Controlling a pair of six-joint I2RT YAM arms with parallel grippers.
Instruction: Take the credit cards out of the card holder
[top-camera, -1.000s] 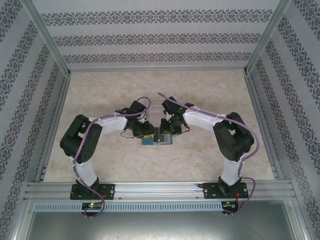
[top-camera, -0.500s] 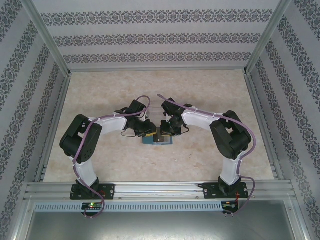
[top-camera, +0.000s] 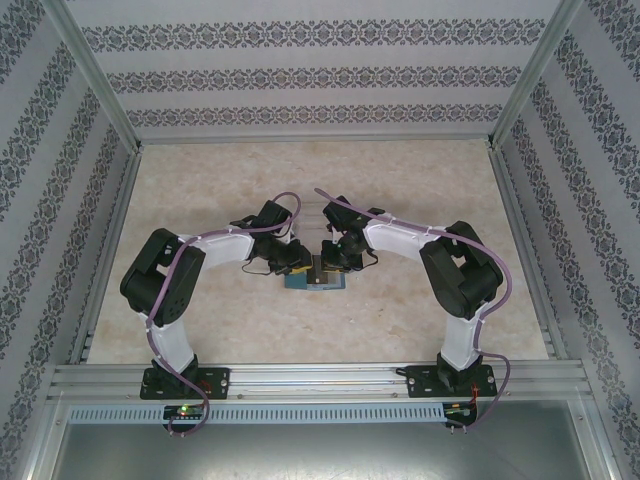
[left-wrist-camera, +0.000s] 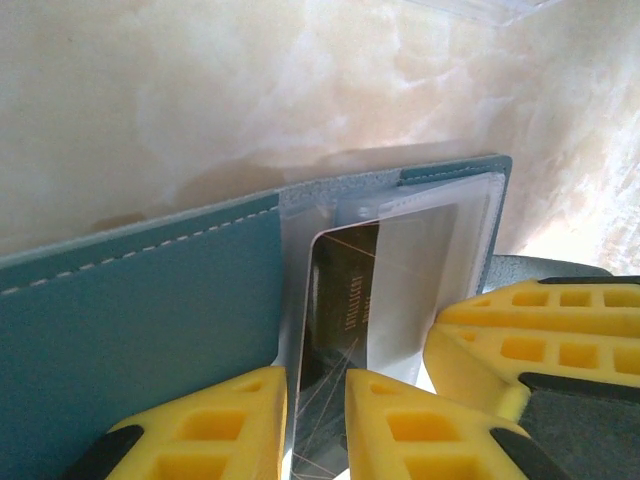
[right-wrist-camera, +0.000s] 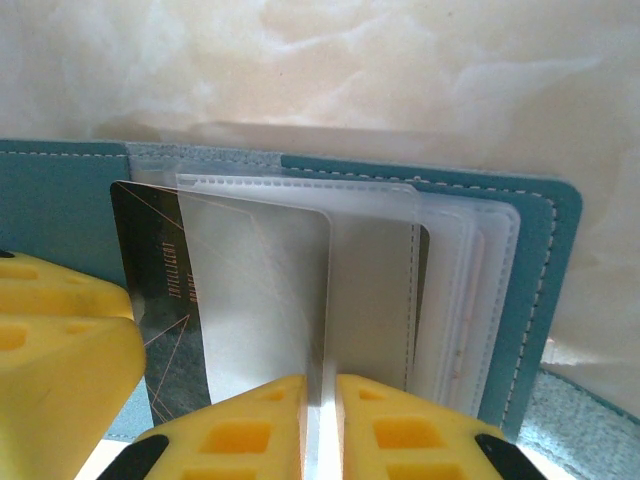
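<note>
Hands clamp (card holder (left-wrist-camera: 130, 300) open): left hand (left-wrist-camera: 315, 390) on card (left-wrist-camera: 340, 290), right hand (right-wrist-camera: 320, 390) on sleeve (right-wrist-camera: 265, 290).

Table: a beige, marbled top (top-camera: 420, 200) that took up the middle of the top view, with metal rails along its left, right and near edges.
Card holder: a teal card holder (top-camera: 296, 283) lay opened flat on the table, just below frame centre, covers down.
Wrist views: the same marbled surface ran across the upper frame.
</note>
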